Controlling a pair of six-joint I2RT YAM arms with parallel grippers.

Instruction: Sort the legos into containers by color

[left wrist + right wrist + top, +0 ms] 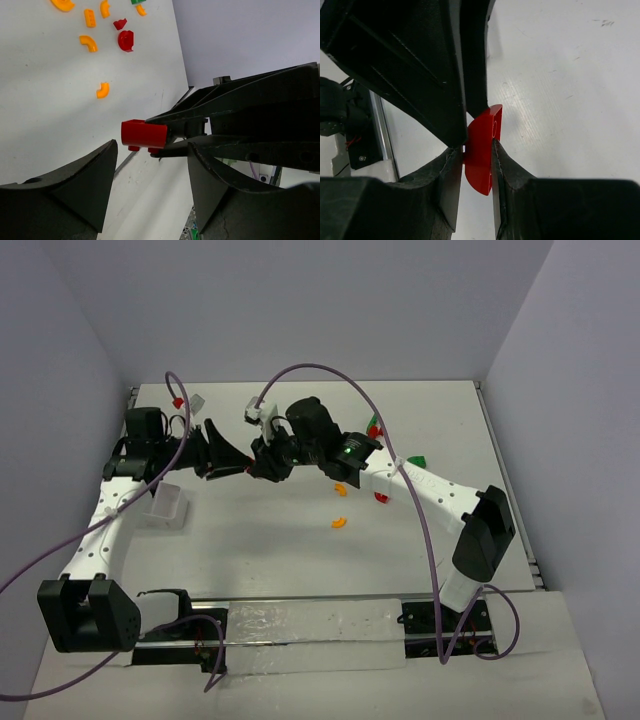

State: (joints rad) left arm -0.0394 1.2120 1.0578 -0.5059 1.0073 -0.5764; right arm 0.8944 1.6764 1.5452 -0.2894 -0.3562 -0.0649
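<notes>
The white table [300, 560] carries everything. The left arm [105, 520] rises from the near-left corner and bends right. The right arm [440, 495] comes from the near right and reaches left across the middle. Their ends meet just left of the table's centre, raised off the surface.

The left gripper [238, 470] points right with its jaws wide apart. In its own wrist view the two dark fingers [65, 190] stand on either side of the red lego, and neither is closed on it. Whether one finger touches the piece cannot be told.

The right gripper [258, 468] points left with its jaws narrow, pinched on the red lego [482, 150]. From its wrist camera the piece sits upright between the two pads [447, 185], its top edge standing clear of them. From the left wrist the same piece [142, 134] sticks out beyond the right gripper's fingertips, studs facing down. The overhead view hides it between the two grippers.

The white tray [168, 505] lies on the left side, just beside the left arm. Its contents cannot be made out.

The loose legos are scattered right of centre, near the right arm. Nearest is an orange curve [340, 522], and a second orange piece [340, 488] lies just beyond it. A red piece [380, 498] sits to their right, and a green one [417, 460] lies farther right.
</notes>
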